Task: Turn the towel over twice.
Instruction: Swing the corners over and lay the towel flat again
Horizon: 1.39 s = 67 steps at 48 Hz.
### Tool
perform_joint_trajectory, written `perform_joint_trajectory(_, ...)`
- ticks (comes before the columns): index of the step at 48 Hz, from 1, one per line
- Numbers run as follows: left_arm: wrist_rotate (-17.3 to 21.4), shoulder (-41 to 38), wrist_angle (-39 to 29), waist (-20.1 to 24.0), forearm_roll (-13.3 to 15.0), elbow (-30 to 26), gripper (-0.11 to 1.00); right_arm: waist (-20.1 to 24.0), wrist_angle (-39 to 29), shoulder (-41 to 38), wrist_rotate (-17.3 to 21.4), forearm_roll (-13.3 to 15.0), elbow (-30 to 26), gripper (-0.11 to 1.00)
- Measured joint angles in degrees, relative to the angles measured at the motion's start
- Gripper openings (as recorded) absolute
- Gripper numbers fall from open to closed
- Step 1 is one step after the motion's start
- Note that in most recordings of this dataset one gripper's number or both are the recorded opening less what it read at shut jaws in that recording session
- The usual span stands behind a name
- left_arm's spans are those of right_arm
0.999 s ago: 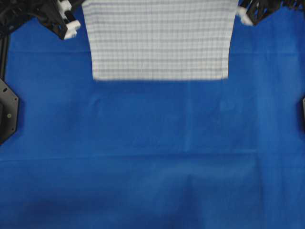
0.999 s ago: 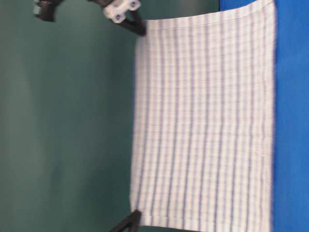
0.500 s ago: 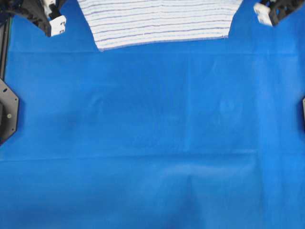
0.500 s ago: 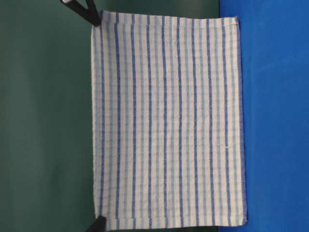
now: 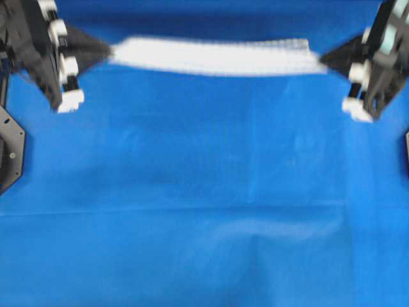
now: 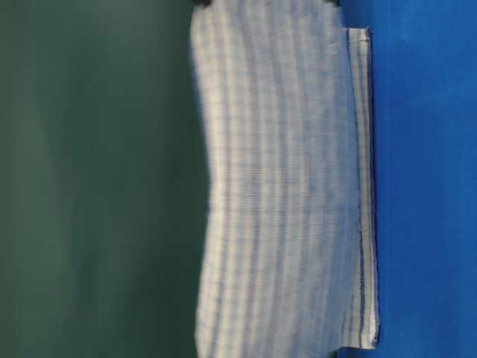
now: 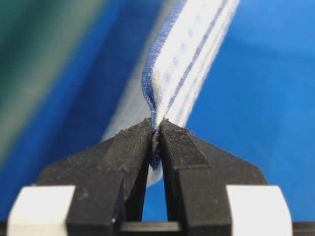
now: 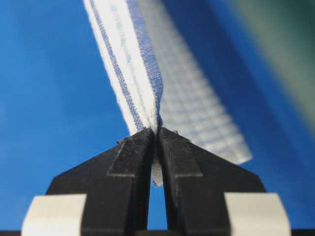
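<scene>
Overhead view, left to right. At the upper left of the frame the left gripper (image 5: pixel 105 50) is clenched on one corner of the towel (image 5: pixel 214 57); the left wrist view shows its black fingertips (image 7: pixel 129 147) pressed together with the blue-edged hem (image 7: pixel 153 105) pinched between them. The towel runs as a narrow, blurred white band across the upper part of the frame, from one gripper to the other, above the blue table covering (image 5: pixel 204 204). At the upper right the right gripper (image 5: pixel 324 59) is likewise closed on the opposite corner, the cloth's edge nipped between its fingertips (image 8: pixel 140 147) in the right wrist view. In the table-level view the towel (image 6: pixel 276 194) hangs from its held edge, with its lower part already folded onto the covering (image 6: pixel 425 179).

Handling: the cloth appears light, thin and wholly limp. It sags slightly between the two grips and drapes under its own weight, so it should follow wherever its corners are carried. It looks unlikely to slip from a firm pinch, and the two corners of one long edge, as held here, seem the sensible holds for laying it flat.

Change from the earlier frames: half a second ago the towel hung as a full sheet at the top edge of the overhead frame. Both grippers have since come lower in the frame and the lower hem has met the table.
</scene>
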<state>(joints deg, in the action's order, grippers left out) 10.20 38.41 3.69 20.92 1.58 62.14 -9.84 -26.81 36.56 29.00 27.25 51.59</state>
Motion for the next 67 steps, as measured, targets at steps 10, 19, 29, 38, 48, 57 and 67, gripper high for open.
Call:
perform_joint_trajectory(10,-1.41,-3.69,-0.09,-7.91,0.00,3.60,0.04,5.19,0.26,-4.39,4.22,-2.64,2.90,0.08)
perform_joint_trajectory(19,-1.41,-8.26,0.26,-15.21,0.00,4.83,0.04,9.32,3.52,-9.84,7.91,-3.16,4.13,0.08)
perform_joint_trajectory(29,-1.32,-14.06,0.35,-22.85,-0.09,4.57,0.04,14.50,8.35,-14.50,12.92,-4.39,5.36,0.08)
perform_joint_trajectory(38,-1.41,-17.93,0.35,-27.16,0.00,3.69,0.04,19.34,9.67,-17.75,17.67,-5.36,5.80,0.08)
perform_joint_trajectory(48,-2.02,-20.04,0.44,-29.53,0.00,2.64,0.04,23.29,9.76,-19.78,21.97,-5.54,5.45,0.08)
perform_joint_trajectory(57,-4.57,-20.57,0.35,-30.23,0.00,2.55,0.04,24.96,10.37,-22.24,22.85,-5.54,4.48,0.08)
perform_joint_trajectory(67,-5.80,-20.92,0.18,-30.32,0.09,2.20,0.05,25.05,10.37,-23.99,22.85,-5.54,4.04,0.08)
